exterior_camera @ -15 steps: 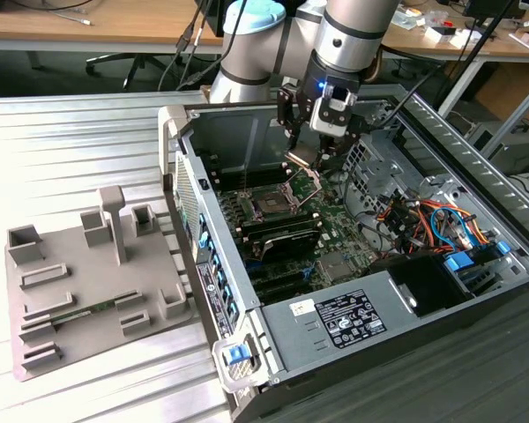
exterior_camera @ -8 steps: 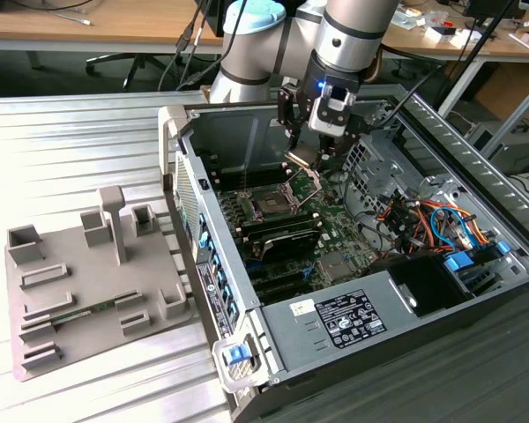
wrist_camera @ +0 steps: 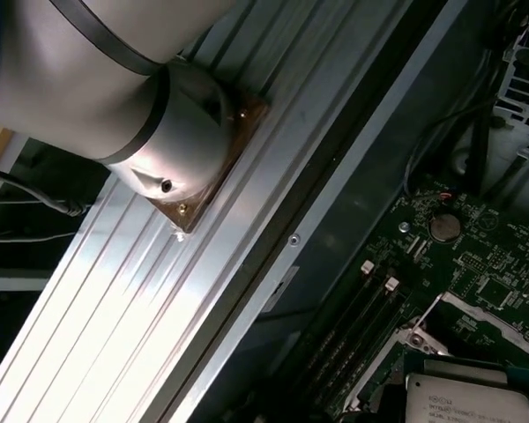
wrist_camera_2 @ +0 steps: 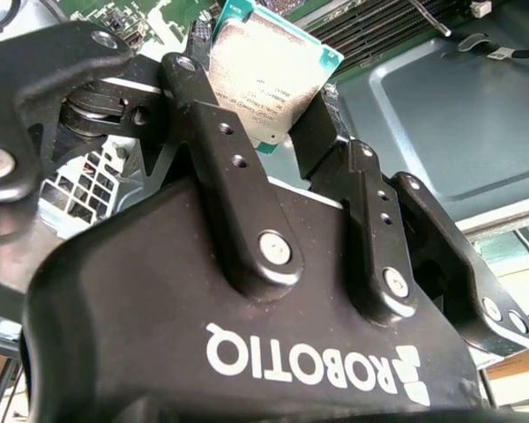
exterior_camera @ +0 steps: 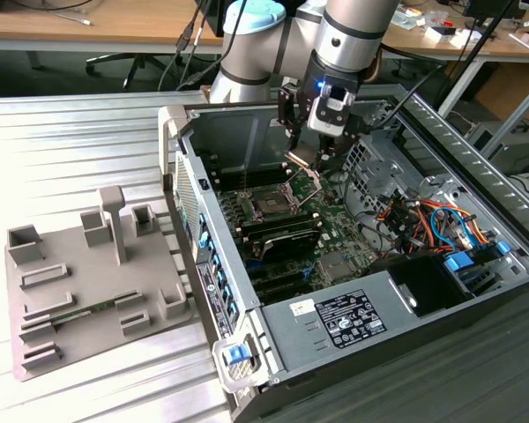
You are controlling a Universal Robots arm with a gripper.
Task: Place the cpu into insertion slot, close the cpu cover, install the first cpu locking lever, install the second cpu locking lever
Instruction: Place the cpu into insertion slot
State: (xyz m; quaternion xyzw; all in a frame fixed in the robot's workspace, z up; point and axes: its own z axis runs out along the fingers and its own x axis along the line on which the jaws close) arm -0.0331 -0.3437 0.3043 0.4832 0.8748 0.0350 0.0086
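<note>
gripper (wrist_camera_2: 257, 88): clenched on the cpu, one black finger (wrist_camera_2: 219, 132) against each of two opposite edges
cpu (wrist_camera_2: 266, 62): carried in the air between the fingertips, its broad silvery top turned toward the second wrist camera; not in the socket
cpu cover (exterior_camera: 305, 182): swung up on its hinge, standing tilted just under the fingertips in the exterior view
insertion slot (exterior_camera: 271, 204): dark square, uncovered and judged empty, on the green circuit board (exterior_camera: 335, 220)
bearing: slot lies below the gripper and toward the exterior view's left, beyond the raised cover; chip and slot are apart
locking levers: cannot tell their position
computer case (exterior_camera: 187, 185): lies open on the metal table (exterior_camera: 79, 132), arm reaching in from above
</note>
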